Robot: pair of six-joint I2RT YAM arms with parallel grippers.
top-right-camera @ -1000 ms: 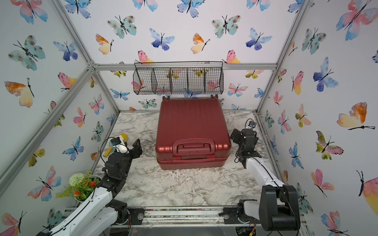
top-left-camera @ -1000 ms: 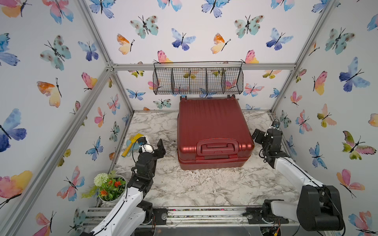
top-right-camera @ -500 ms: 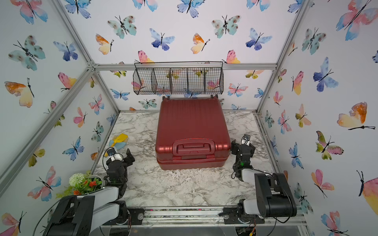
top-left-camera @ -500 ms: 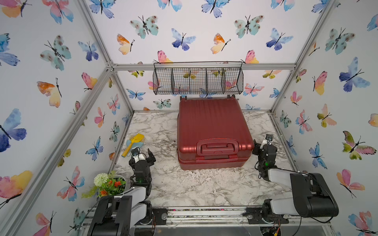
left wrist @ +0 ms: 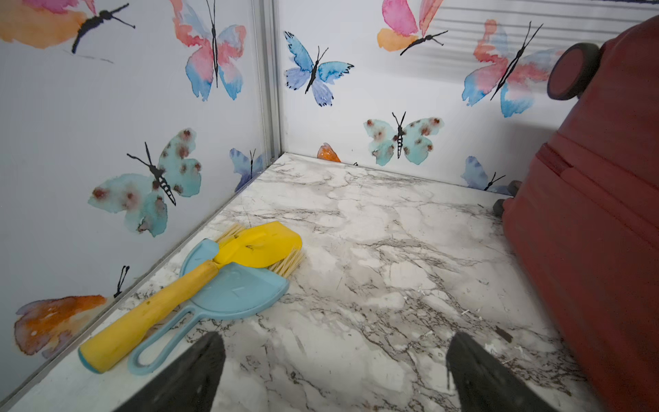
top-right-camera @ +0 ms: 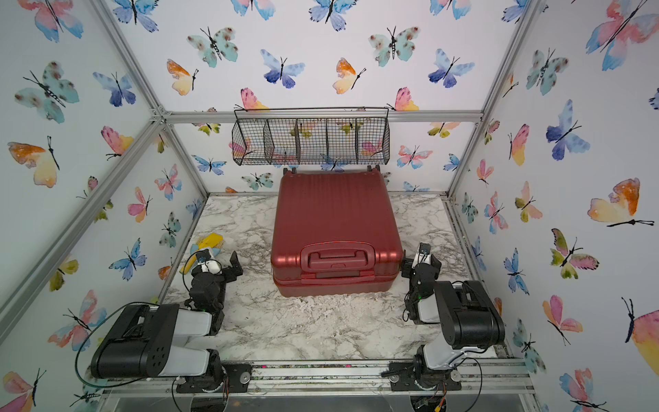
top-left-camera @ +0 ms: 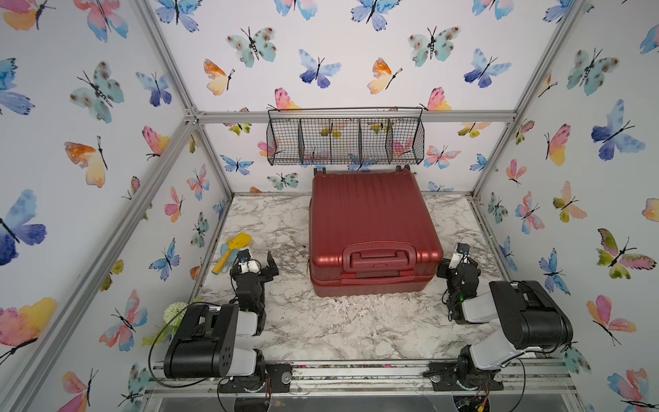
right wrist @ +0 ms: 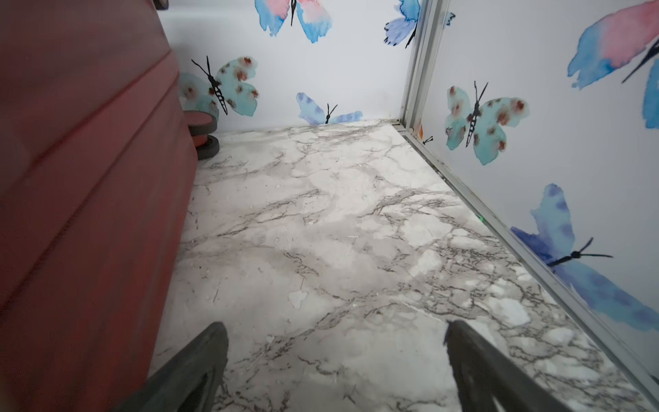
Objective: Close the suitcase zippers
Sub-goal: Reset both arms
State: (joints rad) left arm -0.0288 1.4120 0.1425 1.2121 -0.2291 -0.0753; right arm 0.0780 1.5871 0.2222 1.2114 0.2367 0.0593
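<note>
Nearest me, my left hand [left wrist: 335, 360] sits low over the marble tabletop [top-left-camera: 321, 321], fingers spread and holding nothing. My right hand [right wrist: 335, 346] is likewise spread and bare, just beside the suitcase [top-left-camera: 371, 214]. A yellow brush [left wrist: 249, 246] lies across a blue dustpan [left wrist: 235, 292] by the left wall. The suitcase lies flat mid-tabletop, its 2 shells together, wheels toward the back wall, below the wire basket [top-left-camera: 346, 141].

Lab test booth, aluminium frame [top-left-camera: 228, 117], butterfly panels [top-left-camera: 356, 53], marble tabletop [top-left-camera: 338, 328]

Dark red ribbed suitcase [top-left-camera: 371, 214] lying flat, lid down, on desk [top-left-camera: 321, 328], handle facing front; zippers [top-left-camera: 371, 282] running round shell seam.
</note>
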